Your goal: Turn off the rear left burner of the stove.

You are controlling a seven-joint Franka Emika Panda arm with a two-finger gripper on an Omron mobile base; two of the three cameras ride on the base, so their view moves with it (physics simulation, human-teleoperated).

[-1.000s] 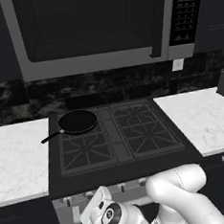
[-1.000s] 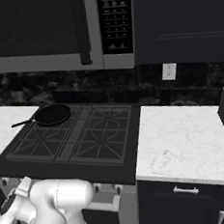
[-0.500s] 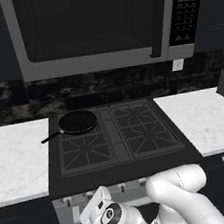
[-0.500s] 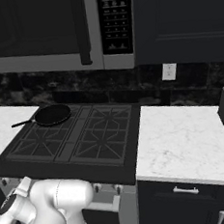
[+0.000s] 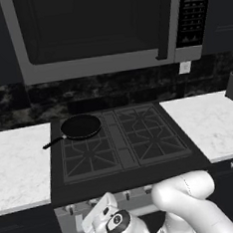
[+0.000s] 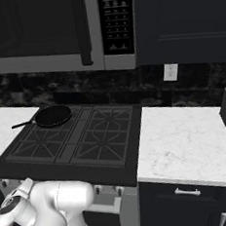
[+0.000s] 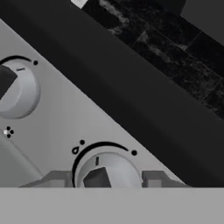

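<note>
I am holding my gripper low against the silver front panel of the stove, and in the hand view a round knob is sitting dead centre between my two grey fingertips, one at its 9 o'clock and one at its 3 o'clock. The fingers are standing wide, straddling the knob with a gap on each side; I cannot tell whether either pad is touching its rim. The knob's dark grip bar is lying squarely in that gap, right at the bottom of the view, so its long axis is hard to read; I am judging it roughly across the fingers' span. A second knob is lying off at 10 o'clock, well clear of my fingers. The rear left burner is up on the cooktop, carrying a black frying pan with its handle pointing toward 8 o'clock in the left base view. My judgement: the coming move is a straight close on this centred knob, then a twist.
</note>
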